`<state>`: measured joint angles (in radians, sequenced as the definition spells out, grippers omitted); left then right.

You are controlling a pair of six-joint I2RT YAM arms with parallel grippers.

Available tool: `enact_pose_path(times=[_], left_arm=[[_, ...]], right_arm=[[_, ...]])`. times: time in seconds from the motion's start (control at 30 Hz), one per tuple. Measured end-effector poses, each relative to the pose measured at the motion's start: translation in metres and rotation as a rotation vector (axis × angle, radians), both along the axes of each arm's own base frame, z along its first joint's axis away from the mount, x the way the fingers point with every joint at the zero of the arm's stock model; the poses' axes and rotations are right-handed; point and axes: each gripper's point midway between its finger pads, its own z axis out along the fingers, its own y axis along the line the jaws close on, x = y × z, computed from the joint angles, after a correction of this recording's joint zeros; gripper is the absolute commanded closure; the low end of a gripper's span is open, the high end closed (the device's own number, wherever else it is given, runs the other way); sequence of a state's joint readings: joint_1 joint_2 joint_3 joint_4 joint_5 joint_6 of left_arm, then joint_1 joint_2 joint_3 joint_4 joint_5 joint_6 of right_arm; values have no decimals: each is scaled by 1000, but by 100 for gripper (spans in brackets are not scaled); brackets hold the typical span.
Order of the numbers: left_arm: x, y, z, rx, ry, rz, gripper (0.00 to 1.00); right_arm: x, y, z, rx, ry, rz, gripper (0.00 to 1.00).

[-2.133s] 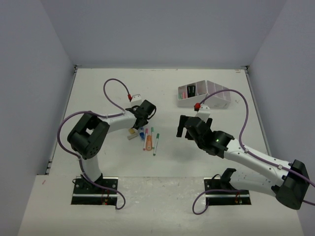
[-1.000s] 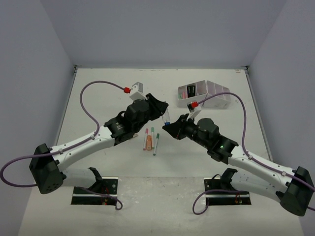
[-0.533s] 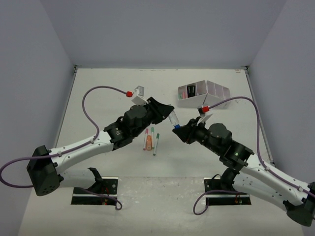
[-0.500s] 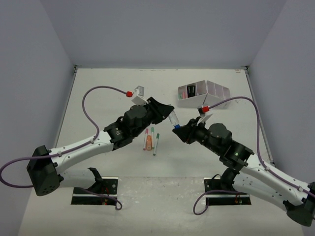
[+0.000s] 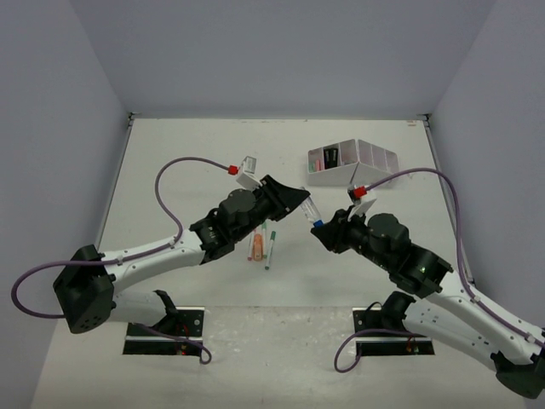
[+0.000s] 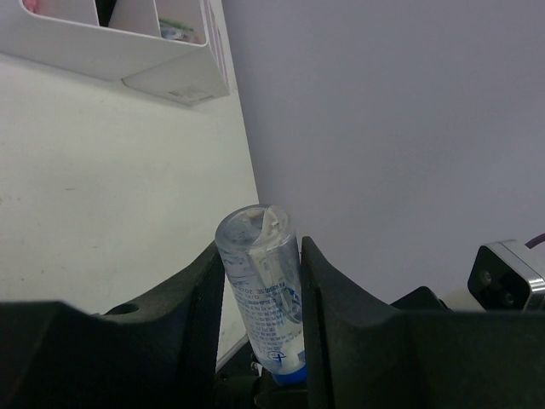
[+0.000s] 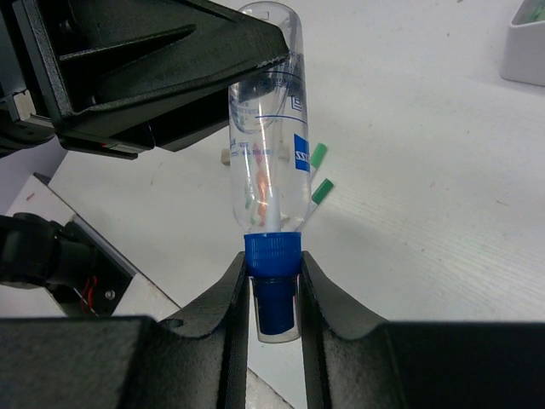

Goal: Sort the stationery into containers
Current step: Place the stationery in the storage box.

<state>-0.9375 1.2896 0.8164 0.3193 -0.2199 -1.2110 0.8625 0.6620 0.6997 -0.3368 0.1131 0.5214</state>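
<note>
Both arms have swung toward my right side over the last second, and the clear bottle (image 7: 266, 128) has travelled with them, away from the loose pens and a little nearer the white organizer (image 5: 326, 179).

My left pincer (image 6: 260, 256) is clenched on the bottle's clear body, one black finger pressed against each side. My right pincer (image 7: 272, 260) is clamped on the blue cap (image 7: 272, 243) at the other end. The bottle hangs in the air between the two pincers, tilted, its cap end lower and pointing back at my right arm.

Beneath and behind it, near my left forearm, two green-capped pens (image 5: 271, 245) and an orange highlighter (image 5: 255, 247) lie close together on the surface (image 5: 170, 162). The pens show again past the bottle in the right wrist view.

At the far right of the surface the organizer stands well apart from the bottle. A pink piece and a dark piece show in the compartments at its end toward my left arm; what the others hold I cannot tell.
</note>
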Motion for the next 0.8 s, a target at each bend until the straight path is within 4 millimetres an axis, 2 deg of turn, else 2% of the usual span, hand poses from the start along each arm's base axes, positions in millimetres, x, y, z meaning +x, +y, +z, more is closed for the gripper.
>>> enact_pose_path(times=[0.5,0.57,0.6,0.63,0.7,0.73,0.8], left_arm=[[6,-15,-16,-17,31,-6,99],[6,-16,-14,-21,28,-8,88],[6,-17,-13,-24,24,-11,75],[6,-17,-11,-26,15,-15,42],[6,-17,-11,3,-23,-23,4],[9,-13,-19,51,-37,-15,0],[14,-1,-42,166,-44,-2,0]], right_arm=[[3,-15,-7,-88,43,-53,100],[3,-17,-6,-93,42,-55,100],[3,-17,-5,-97,40,-55,100],[2,-18,-4,-101,38,-52,100],[2,-18,-2,-115,40,-42,100],[3,-17,2,-117,34,-38,100],[7,-15,16,-106,7,-33,100]])
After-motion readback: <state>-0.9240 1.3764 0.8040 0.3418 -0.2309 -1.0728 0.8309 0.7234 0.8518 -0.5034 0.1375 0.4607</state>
